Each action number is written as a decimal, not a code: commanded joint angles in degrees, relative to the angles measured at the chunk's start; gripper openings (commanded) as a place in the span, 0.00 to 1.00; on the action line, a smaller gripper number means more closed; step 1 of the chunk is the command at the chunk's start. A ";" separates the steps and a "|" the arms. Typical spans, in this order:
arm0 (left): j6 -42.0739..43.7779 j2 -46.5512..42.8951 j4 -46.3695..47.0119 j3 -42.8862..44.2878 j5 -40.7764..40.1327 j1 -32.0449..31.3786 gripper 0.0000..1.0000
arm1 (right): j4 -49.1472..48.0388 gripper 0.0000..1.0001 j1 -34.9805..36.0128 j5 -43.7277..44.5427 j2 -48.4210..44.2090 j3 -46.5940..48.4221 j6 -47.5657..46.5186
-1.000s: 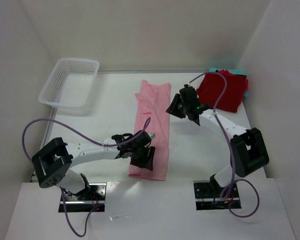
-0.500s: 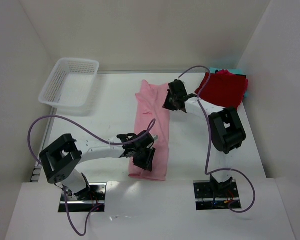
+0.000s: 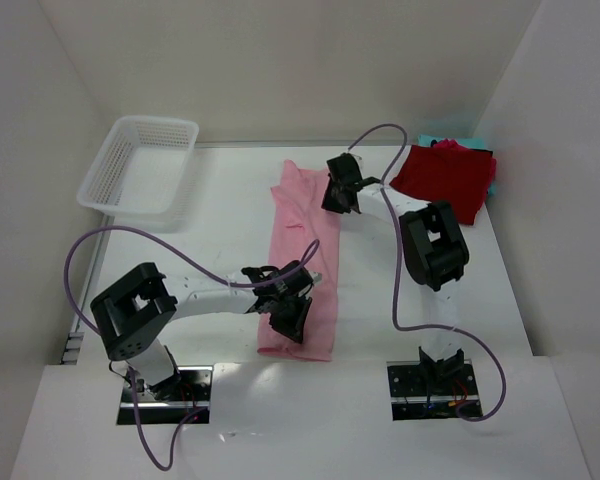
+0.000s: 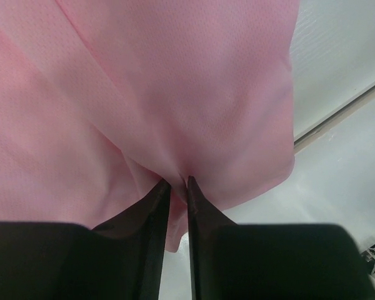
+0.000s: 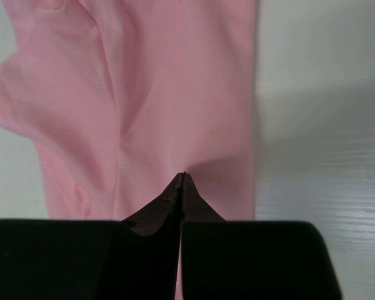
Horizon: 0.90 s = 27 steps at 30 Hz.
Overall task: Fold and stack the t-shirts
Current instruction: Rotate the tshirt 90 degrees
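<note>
A light pink t-shirt [image 3: 305, 225], folded into a long strip, lies down the middle of the table. My left gripper [image 3: 290, 312] is at its near end. In the left wrist view the gripper [image 4: 178, 181] is shut on a raised fold of the pink cloth [image 4: 175, 94]. My right gripper [image 3: 332, 200] is at the strip's far right edge. In the right wrist view it [image 5: 183, 175] is shut, its tips over the pink cloth [image 5: 175, 75] with nothing seen between them. A dark red folded t-shirt [image 3: 445, 180] lies at the back right, with teal cloth [image 3: 428, 140] showing at its edge.
A white mesh basket [image 3: 140, 165] stands at the back left. White walls close in the table on the left, back and right. The right arm's purple cable [image 3: 380, 135] arcs over the back of the table.
My right arm has swung left from beside the dark red shirt to the far right edge of the pink shirt. My left gripper has lowered slightly.
</note>
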<state>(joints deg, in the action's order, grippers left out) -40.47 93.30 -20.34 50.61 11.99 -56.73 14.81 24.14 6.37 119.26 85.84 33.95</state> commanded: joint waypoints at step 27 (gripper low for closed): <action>0.39 1.63 -0.14 0.28 3.39 -0.22 0.21 | 6.11 0.00 -3.48 3.30 15.47 19.96 -3.90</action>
<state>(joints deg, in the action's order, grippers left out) -40.60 94.32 -20.32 50.72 13.65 -56.73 19.03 21.98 7.94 132.05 101.69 31.57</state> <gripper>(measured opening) 0.215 0.003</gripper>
